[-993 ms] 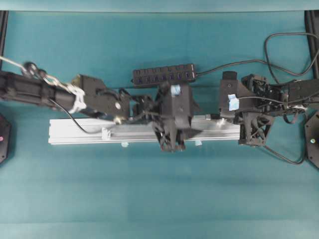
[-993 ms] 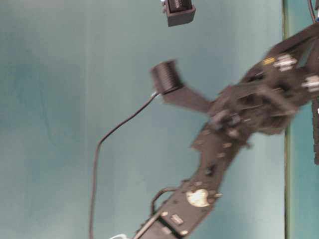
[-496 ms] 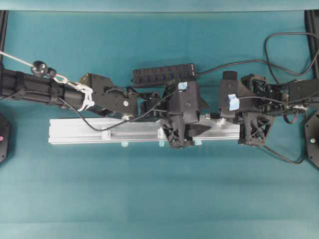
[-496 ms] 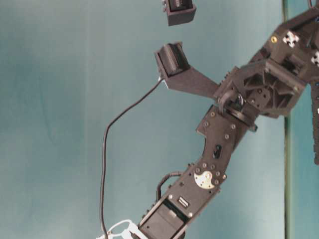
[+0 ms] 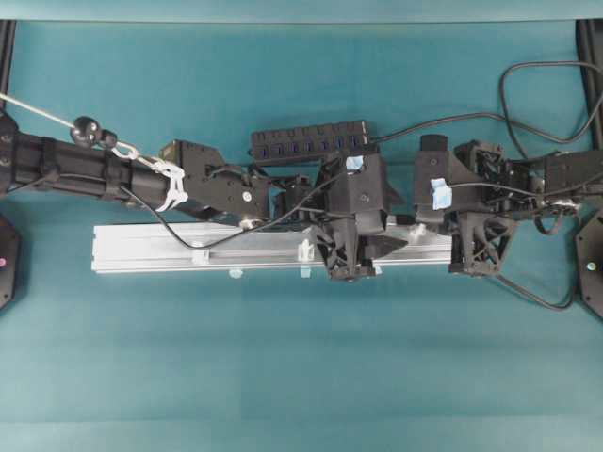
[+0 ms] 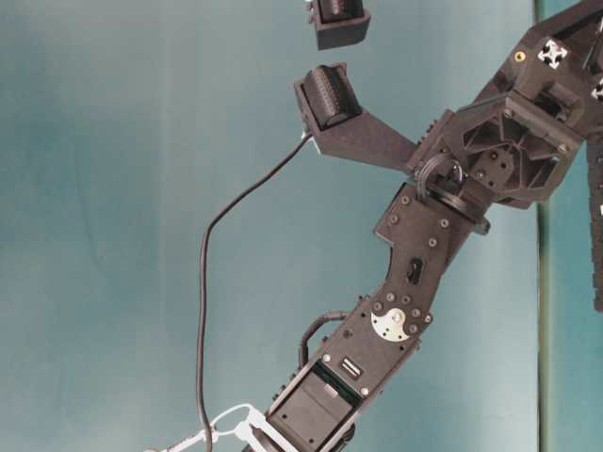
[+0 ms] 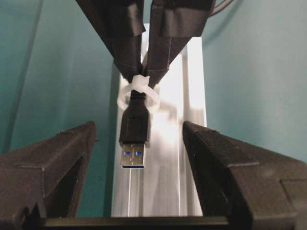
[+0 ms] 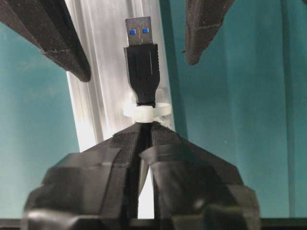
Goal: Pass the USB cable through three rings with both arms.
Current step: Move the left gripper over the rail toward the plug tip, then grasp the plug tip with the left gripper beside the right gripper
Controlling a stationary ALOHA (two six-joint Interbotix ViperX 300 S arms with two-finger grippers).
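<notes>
**Entry: plug through first ring, handover pending**

Item 1, nearest in your left wrist view: the left gripper point(image 7: 136, 158), two broad black pointed fingers standing wide apart, empty, flanking the plug. You have them placed to receive it, by my reading.

Item 2, between those fingers: the USB cable point(image 7: 135, 129), a thin black cord ending in a black plug with a silver tip and blue insert. The plug has cleared a small translucent-white plastic ring point(image 7: 137, 93) and points toward the left gripper, touching neither finger.

Item 3, just behind the ring: the right gripper point(image 8: 144, 129), black taped fingers pressed together on the cord right at the ring, holding the plug straight and level so it can be taken.

Item 4, beneath all: the long silver aluminium rail point(image 5: 141, 250), carrying two further white rings point(image 5: 304, 251) to the left, not yet threaded.

Item 5, overhead: the left arm stretches along the rail from the left; the right arm crouches at the rail's right end.
</notes>
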